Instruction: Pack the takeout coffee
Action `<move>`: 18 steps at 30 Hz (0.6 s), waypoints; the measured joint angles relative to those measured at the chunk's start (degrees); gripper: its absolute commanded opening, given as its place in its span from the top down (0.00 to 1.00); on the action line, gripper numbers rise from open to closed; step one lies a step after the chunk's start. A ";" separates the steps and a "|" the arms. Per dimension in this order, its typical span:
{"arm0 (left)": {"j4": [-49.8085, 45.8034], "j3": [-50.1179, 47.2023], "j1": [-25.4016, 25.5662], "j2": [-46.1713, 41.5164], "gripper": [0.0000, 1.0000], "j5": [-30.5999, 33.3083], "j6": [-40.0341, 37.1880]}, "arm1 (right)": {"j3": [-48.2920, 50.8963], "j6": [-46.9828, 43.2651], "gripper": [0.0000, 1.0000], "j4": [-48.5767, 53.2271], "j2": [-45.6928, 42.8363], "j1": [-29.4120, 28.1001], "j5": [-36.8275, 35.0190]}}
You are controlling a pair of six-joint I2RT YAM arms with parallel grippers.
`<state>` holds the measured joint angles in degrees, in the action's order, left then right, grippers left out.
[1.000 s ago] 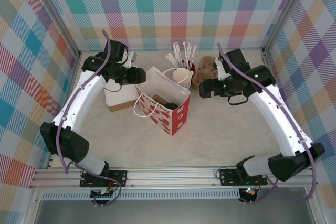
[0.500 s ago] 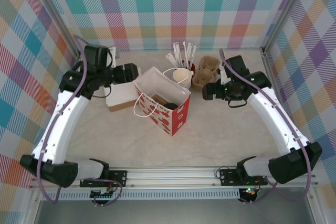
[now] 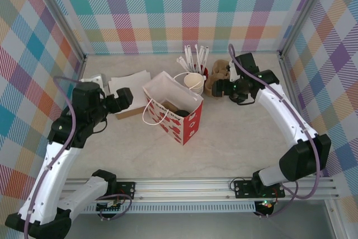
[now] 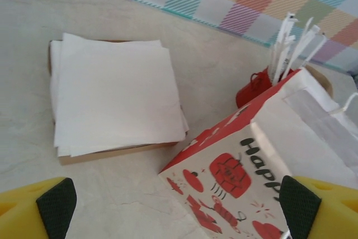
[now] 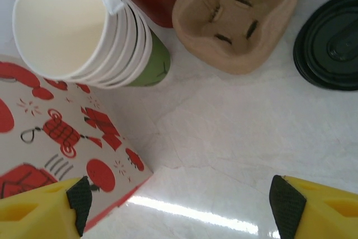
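Right wrist: takeout coffee [image 5: 84, 29] stands upright, mouth up; right tool [image 5: 182, 204], left tool [image 4: 178, 208] wide.

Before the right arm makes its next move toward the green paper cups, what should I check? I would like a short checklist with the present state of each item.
1. Right gripper open, holding nothing: ok.
2. Left gripper open, holding nothing: ok.
3. Red-and-white paper bag upright, mouth open: ok.
4. Stack of green paper cups upright beside the bag: ok.
5. Flat round black plastic lids lying apart from the cups: ok.
6. Dark thing inside the bag identified: cannot tell.
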<state>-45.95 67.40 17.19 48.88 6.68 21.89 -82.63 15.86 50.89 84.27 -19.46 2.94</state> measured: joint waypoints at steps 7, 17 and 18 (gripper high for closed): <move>-0.48 -4.39 0.00 -3.91 0.02 4.24 2.38 | -7.41 -0.70 0.23 -4.90 8.11 0.04 0.31; -1.77 -5.49 0.00 -6.08 0.01 6.64 3.28 | -20.96 -0.13 0.41 -8.52 21.73 2.67 1.09; -1.92 -5.62 0.00 -6.21 0.01 6.80 3.41 | -22.53 0.15 0.42 -8.52 23.08 2.97 1.29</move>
<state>-47.88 61.78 17.19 42.68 13.47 25.30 -105.16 16.01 42.37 107.35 -16.49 4.23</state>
